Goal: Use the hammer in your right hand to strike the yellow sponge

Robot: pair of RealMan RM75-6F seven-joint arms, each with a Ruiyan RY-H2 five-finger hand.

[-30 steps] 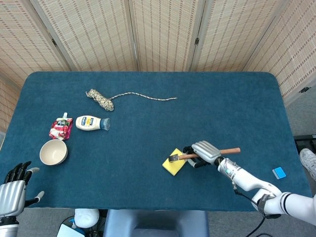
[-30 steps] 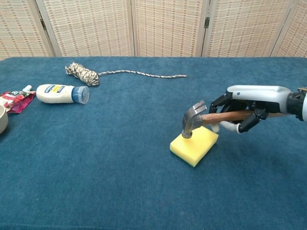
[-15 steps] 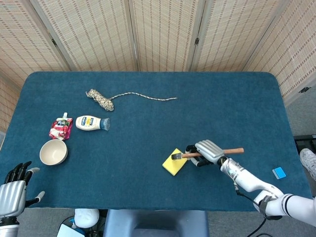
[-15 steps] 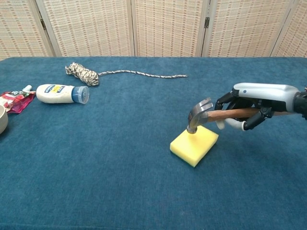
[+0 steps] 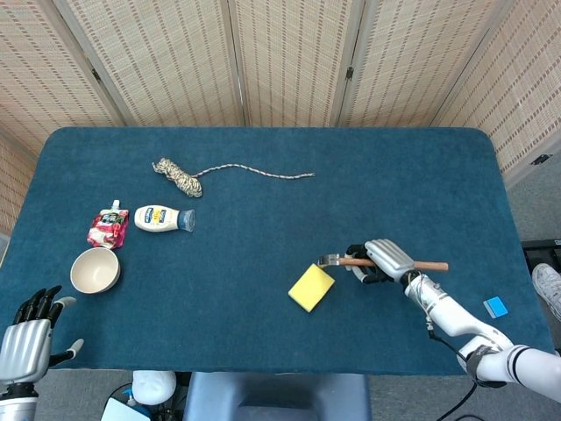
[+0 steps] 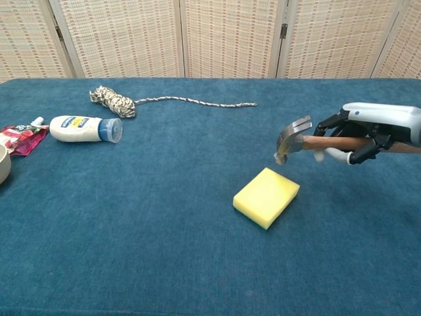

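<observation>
Blue cloth covers the counter (image 5: 263, 228). One yellow sponge (image 6: 266, 197) lies flat near its front, right of centre. Just above and apart, the right robot hand (image 6: 368, 131) grips one hammer (image 6: 309, 140), its handle end cut off in the chest view. The left robot hand (image 5: 26, 338), at the left edge of the head view, holds nothing, fingers apart.

High head view slanting down over the whole table (image 5: 263, 219); low, nearer chest view across it.

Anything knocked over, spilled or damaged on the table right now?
The mayonnaise bottle lies on its side beside the red pouch, nothing spilled. The yellow sponge looks intact; the hammer in the right hand hangs above it.
</observation>
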